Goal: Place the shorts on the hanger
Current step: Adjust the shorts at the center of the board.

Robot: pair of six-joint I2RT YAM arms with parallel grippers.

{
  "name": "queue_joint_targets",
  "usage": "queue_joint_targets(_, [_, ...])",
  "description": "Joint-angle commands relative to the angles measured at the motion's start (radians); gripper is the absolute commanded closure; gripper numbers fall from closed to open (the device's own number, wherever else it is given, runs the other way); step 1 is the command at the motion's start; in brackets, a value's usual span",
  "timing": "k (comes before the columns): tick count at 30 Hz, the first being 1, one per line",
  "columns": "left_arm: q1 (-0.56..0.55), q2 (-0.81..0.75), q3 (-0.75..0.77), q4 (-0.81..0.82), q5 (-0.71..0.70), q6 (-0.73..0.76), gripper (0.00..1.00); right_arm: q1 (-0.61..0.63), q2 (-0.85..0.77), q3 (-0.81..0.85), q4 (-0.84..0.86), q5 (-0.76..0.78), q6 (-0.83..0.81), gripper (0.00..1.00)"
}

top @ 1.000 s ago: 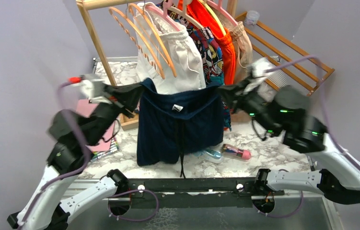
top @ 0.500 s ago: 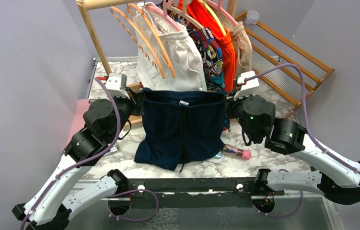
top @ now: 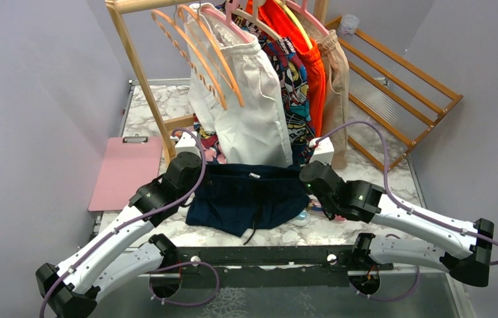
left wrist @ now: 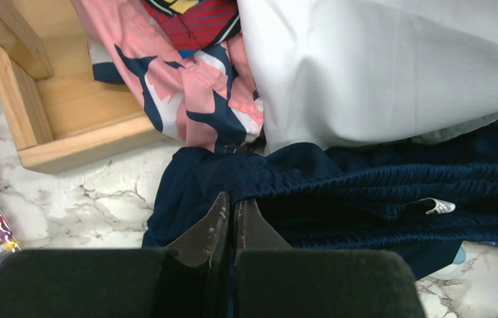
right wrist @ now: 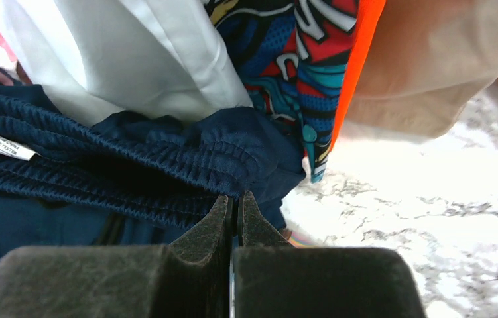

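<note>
The dark navy shorts [top: 246,195] sag low over the marble table, stretched between my two grippers, their small white label [top: 254,176] showing at the waistband. My left gripper [left wrist: 233,202] is shut on the waistband's left end [left wrist: 312,182]. My right gripper [right wrist: 235,201] is shut on its right end [right wrist: 186,159]. In the top view the left gripper [top: 196,173] and right gripper [top: 302,173] sit at the two ends. Two orange-tan wooden hangers [top: 196,53] hang bare on the rack above, left of the white shorts [top: 246,99].
A wooden rack [top: 133,59] holds pink hangers, white, patterned [top: 296,73], orange [top: 309,59] and beige garments. A pink clipboard [top: 126,173] lies at left. A wooden slatted frame [top: 405,79] leans at right. Small items [top: 306,215] lie under the shorts.
Both arms have dropped from chest height toward the table, bringing the shorts down with them. The shorts hung full length before; now they sag and bunch on the table.
</note>
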Motion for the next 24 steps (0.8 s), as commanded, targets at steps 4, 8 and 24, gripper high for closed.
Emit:
queue_joint_targets(4, [0.003,0.008,0.019,0.027,0.004,-0.038,1.0,-0.018,-0.02,0.058,0.012,-0.051,0.03,0.99])
queue_joint_targets(8, [0.003,0.049,-0.028,0.072,0.025,-0.063,1.0,-0.019,0.009,0.01,0.045,-0.05,0.041,0.99])
queue_joint_targets(24, [0.005,0.27,-0.231,0.208,0.138,-0.272,1.0,-0.042,0.065,-0.288,0.221,-0.232,0.273,0.99])
